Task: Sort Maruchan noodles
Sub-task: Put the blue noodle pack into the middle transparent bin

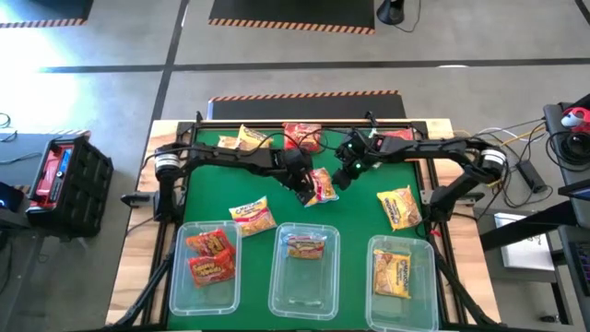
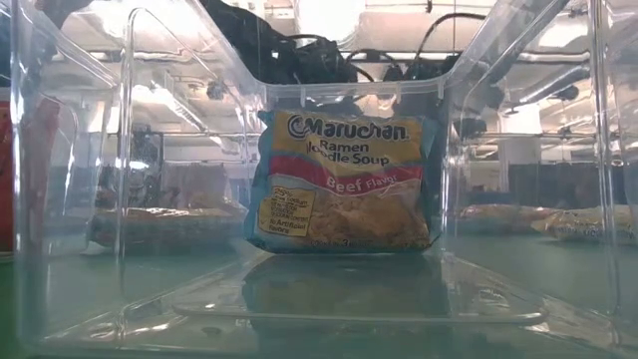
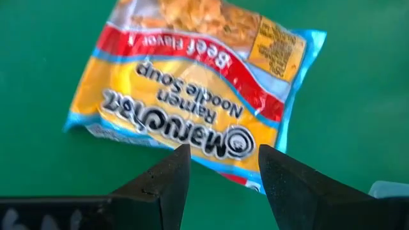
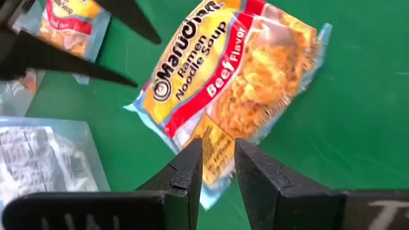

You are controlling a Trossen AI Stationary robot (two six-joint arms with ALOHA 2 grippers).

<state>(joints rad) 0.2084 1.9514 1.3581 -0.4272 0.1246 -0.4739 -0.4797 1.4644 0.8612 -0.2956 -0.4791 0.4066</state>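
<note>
- High view: the left gripper sits just left of frame centre, over the green mat, at the near edge of a beef-flavour Maruchan packet that lies flat and slightly tilted at centre.
- The right gripper is just to the upper right of that packet.
- Three clear tubs line the bottom of the frame. The left tub holds two red packets, the middle tub holds one yellow-pink packet, and the right tub holds one yellow packet.
- Loose on the mat are a yellow-pink packet at lower left of centre, a yellow packet at right, and more packets along the top edge, yellow at left and red further right.
- Low view: seen through the clear tub wall, a beef packet leans nearly upright against the tub's far wall at frame centre. Other packets lie blurred on the mat beyond, at left and right.
- Left wrist view: the left gripper is open. Its two fingers stand well apart at the bottom of the frame, and the packet's edge shows in the gap. The beef-flavour packet fills the upper half of the frame and lies flat on the mat.
- Right wrist view: the right gripper is at bottom centre, at a corner of the beef-flavour packet. I cannot tell whether it is clear of the wrapper or pinching it. Another packet shows at upper left, and a tub corner at lower left.
</note>
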